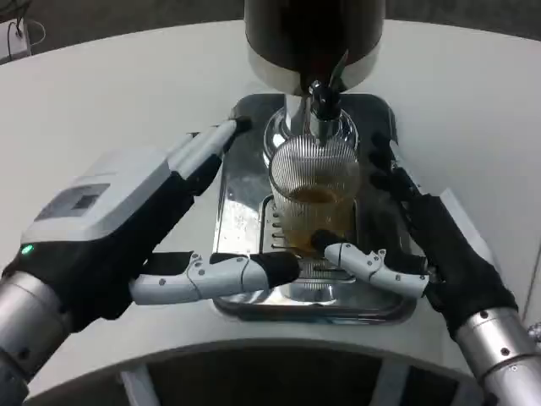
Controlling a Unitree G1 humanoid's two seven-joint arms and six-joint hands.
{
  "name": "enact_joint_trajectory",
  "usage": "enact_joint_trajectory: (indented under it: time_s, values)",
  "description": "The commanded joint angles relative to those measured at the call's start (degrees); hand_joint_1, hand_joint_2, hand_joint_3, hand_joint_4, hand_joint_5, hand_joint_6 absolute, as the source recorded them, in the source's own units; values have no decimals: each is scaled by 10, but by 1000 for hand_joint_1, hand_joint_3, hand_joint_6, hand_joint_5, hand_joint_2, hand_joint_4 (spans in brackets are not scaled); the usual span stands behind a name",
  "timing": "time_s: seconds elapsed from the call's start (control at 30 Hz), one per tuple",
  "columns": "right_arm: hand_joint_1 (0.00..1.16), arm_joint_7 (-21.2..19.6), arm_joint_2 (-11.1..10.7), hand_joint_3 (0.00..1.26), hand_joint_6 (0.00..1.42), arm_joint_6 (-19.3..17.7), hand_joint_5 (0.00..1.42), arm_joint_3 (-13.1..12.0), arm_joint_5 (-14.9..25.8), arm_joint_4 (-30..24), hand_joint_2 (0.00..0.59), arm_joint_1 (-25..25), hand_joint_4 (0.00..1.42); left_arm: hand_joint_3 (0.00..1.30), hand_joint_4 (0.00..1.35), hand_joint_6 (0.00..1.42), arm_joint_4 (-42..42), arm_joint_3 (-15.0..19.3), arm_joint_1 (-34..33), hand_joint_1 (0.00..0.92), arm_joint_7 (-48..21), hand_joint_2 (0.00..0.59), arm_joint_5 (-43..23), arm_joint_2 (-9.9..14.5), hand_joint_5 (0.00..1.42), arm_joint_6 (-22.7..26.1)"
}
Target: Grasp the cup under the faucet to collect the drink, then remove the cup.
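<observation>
1. At the far left edge we see some dark cables (19,34) lying past the rim of the round white table (110,93).
2. We count two hands. The robot's left hand (127,228), with its white back and black palm, sits at the near left. Its fingers are spread: one reaches far toward the left edge of the tray, another lies along the tray's near edge with its tip close to the base of the cup. We see nothing held in it.
3. One shiny rectangular metal drip tray (241,194) lies in the middle of the table, with a slotted grate in its centre.
4. One clear ribbed glass cup (314,190) stands upright on the grate, right under the faucet. It holds amber drink in its lower part.
5. One silver faucet (322,106) hangs from the single dark, steel-banded drink dispenser (314,38) at the far middle, its spout just above the cup's mouth.
6. The right hand (427,245) is at the near right. Its fingers are apart: a white one touches the cup's near base, and black ones reach up along the cup's right side. We cannot tell whether they actually grip it.
</observation>
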Motion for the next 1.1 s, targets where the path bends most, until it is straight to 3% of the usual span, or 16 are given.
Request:
enact_joint_trajectory:
  time_s: [0.03, 1.1]
  values:
    - [759, -12, 8, 0, 78, -12, 73, 5, 1, 13, 229, -6, 34, 0, 0, 92, 22, -7, 24, 0, 0, 3, 26, 8, 0, -4]
    - [779, -21, 36, 0, 93, -48, 85, 31, 14, 74, 224, -62, 44, 0, 0, 92, 40, 10, 73, 0, -20, 3, 37, 26, 0, -9]
